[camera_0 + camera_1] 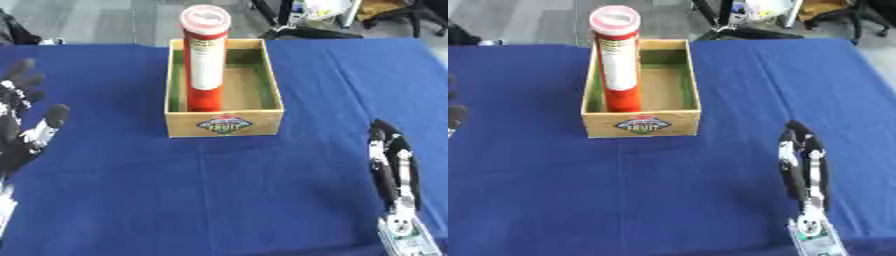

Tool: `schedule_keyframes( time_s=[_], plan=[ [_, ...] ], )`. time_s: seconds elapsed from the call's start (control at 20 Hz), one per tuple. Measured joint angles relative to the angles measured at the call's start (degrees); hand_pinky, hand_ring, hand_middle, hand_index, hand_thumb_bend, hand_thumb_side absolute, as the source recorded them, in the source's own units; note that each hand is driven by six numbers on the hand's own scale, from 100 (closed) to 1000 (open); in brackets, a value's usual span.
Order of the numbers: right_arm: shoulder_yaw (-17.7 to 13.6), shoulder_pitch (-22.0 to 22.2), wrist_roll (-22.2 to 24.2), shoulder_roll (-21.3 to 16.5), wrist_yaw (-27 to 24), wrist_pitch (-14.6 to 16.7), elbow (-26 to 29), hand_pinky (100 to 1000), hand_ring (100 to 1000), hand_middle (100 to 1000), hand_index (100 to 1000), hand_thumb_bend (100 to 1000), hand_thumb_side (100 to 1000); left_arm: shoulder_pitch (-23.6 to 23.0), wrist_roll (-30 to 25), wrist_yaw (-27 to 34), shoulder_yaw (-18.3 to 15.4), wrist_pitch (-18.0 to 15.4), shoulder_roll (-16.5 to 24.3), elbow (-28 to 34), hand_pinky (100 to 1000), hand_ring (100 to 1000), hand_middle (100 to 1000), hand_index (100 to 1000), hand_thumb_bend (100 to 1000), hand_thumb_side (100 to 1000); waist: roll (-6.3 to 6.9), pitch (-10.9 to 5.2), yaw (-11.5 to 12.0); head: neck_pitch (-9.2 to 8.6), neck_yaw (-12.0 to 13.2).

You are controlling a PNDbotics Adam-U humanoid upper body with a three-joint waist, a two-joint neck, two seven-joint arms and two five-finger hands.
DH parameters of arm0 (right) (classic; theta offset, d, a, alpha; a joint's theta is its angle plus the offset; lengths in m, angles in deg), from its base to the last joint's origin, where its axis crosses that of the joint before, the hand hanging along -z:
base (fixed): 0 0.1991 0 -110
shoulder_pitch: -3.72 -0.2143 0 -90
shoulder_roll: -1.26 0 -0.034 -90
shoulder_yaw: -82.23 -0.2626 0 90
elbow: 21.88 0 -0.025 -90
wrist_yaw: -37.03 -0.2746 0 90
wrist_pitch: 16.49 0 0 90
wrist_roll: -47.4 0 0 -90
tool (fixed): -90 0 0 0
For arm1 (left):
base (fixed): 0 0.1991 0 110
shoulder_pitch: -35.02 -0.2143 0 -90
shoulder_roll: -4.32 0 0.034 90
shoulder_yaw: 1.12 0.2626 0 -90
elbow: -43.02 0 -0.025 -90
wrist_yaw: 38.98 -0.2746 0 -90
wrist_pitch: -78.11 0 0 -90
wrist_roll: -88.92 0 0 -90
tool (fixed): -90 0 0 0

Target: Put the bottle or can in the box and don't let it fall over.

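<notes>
One red can stands upright in your wooden box, upper centre; both robot hands, left and right, rest released, well apart below.

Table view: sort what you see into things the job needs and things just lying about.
Job:
- tall red can, upright in the box's left side
- wooden box
- left hand, open, apart from the can
- right hand, open, lower right

Just about:
- blue tablecloth
- chair bases on the floor behind
</notes>
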Motion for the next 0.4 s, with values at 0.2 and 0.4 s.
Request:
schedule_keyframes(
  time_s=[0.2, 0.4],
  plan=[
    [0.01, 0.49, 0.0, -0.06, -0.01, 0.0, 0.0, 761, 822, 776, 851, 100, 818, -1.35, 1.25, -1.36, -0.97, -0.44, -2.23, -0.4, 894, 930, 967, 977, 641, 640, -0.07, -0.23, 0.69, 0.32, 0.84],
    [0.01, 0.74, -0.01, -0.39, -0.08, -0.02, 0.01, 760, 822, 777, 855, 100, 818, -2.29, 1.77, -3.4, -1.36, -0.51, -4.03, -1.26, 894, 930, 969, 980, 622, 654, -0.46, -0.39, 1.2, 0.54, 1.51]
  ],
)
